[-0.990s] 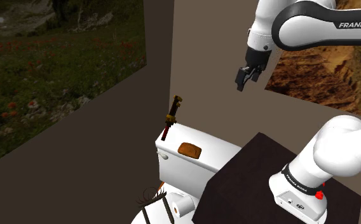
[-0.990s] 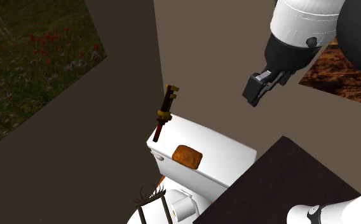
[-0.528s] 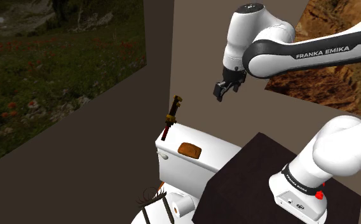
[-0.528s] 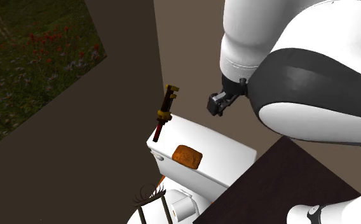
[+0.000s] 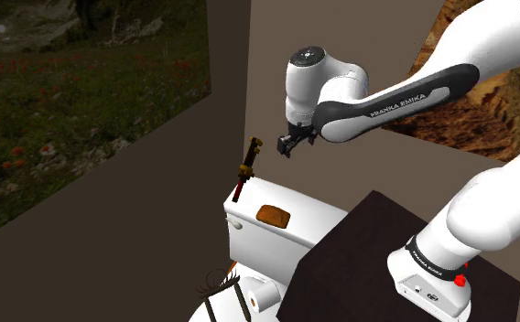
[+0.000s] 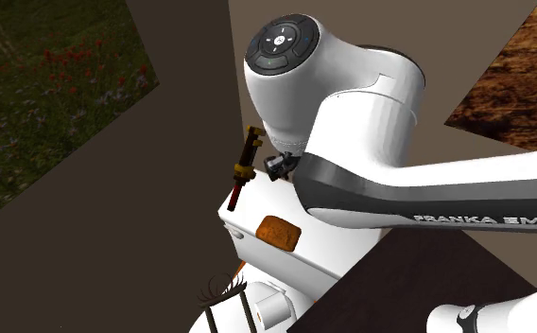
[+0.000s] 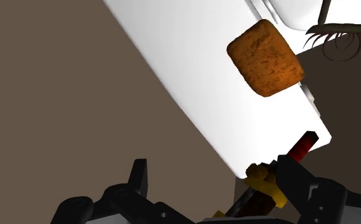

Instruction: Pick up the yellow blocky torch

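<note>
In the shoulder view I see my arm (image 5: 377,91) reach up and over toward the shoulder view's left. The gripper (image 5: 290,144) hangs in the air near the brown wall (image 5: 286,55), above the white toilet tank (image 5: 295,233). The torch (image 5: 247,169) is just to the left of the gripper and a bit lower. It is a thin stick, yellow and dark, with a red bottom end. It stands tilted on the far corner of the tank lid, and its top is up by the corner where two walls meet. A brown block (image 5: 273,215) lies flat on the lid, apart from the torch. The dark stand (image 5: 377,256) sits at the lower right.

In the second exterior view the big white arm joint covers most of the gripper. I see a small black bit of it very near the torch, on the torch's right side. I cannot tell here if they touch. The torch's red end rests at the corner of the tank.

In the wrist view the two black fingers (image 7: 138,175) are spread wide, with nothing pinched. The torch pokes in just beside one finger, on its inner side. Its red end points at the tank corner. The other finger is well apart from it. The brown block lies farther off on the white lid.
</note>
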Controlling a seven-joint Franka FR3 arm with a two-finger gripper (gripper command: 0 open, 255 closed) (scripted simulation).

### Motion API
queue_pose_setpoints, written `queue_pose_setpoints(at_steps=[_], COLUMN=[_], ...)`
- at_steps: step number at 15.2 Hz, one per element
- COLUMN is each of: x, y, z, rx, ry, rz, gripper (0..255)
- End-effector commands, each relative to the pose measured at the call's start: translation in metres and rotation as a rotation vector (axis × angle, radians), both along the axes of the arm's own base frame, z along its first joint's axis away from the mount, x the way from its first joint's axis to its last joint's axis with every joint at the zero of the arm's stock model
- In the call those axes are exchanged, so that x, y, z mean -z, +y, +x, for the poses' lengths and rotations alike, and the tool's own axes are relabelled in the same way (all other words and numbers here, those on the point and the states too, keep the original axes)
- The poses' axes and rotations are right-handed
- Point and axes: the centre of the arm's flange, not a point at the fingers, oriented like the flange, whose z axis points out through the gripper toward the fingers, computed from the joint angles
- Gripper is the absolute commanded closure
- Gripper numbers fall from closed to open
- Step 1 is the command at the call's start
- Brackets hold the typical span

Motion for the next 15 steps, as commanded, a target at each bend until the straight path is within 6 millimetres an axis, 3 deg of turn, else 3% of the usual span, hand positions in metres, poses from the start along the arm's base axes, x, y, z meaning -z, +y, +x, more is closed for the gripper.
queue_pose_setpoints(at_steps=[1, 15], x=[0.021, 0.157], y=[0.012, 0.064], z=[0.016, 0.141], rx=[0.019, 0.143], ry=[-0.021, -0.148], rz=[-0.019, -0.163], gripper=[0, 0])
